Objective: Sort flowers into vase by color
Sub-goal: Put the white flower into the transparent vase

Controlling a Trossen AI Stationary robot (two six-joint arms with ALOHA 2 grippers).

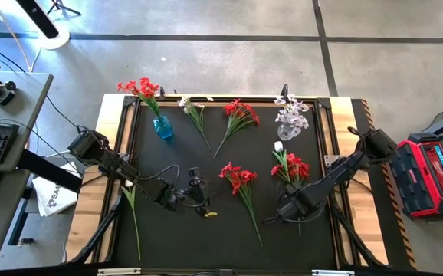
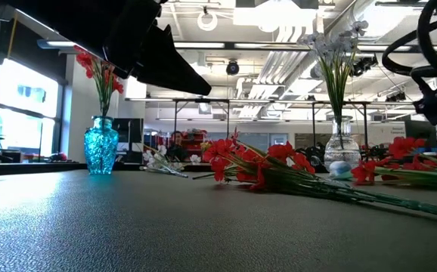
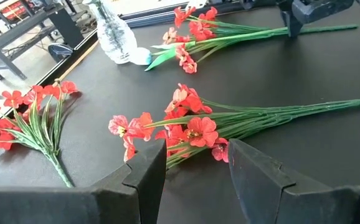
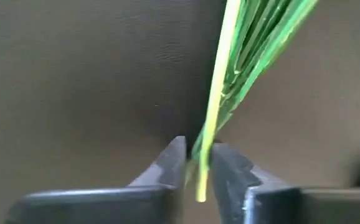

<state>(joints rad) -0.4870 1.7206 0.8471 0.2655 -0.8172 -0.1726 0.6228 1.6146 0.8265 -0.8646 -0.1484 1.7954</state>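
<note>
Left gripper (image 1: 200, 201): sat low in the centre-left of the high view, just above the black mat (image 1: 175, 238); its fingers (image 3: 149, 171) stood apart with nothing between them, facing the middle red sprig.
Right gripper (image 1: 285, 213): lay at the lower right of the high view, jaws pressed together on the green stems (image 4: 220, 99) of the right red sprig.
Right red sprig (image 1: 292, 167): lay on the mat, blossoms right of centre, a white bud (image 1: 278, 146) just above it.
Middle red sprig (image 1: 237, 178): lay flat at centre, stem running toward the lower right.
Upper red sprig (image 1: 241, 115): lay at top centre.
White sprig (image 1: 195, 110): lay beside it to the left.
Blue vase (image 1: 162, 127): stood upper left, holding red flowers (image 1: 141, 88).
Clear vase (image 1: 289, 126): stood upper right, holding pale flowers (image 1: 292, 102).
Lone green stem (image 1: 133, 215): lay at lower left, near the left arm.
</note>
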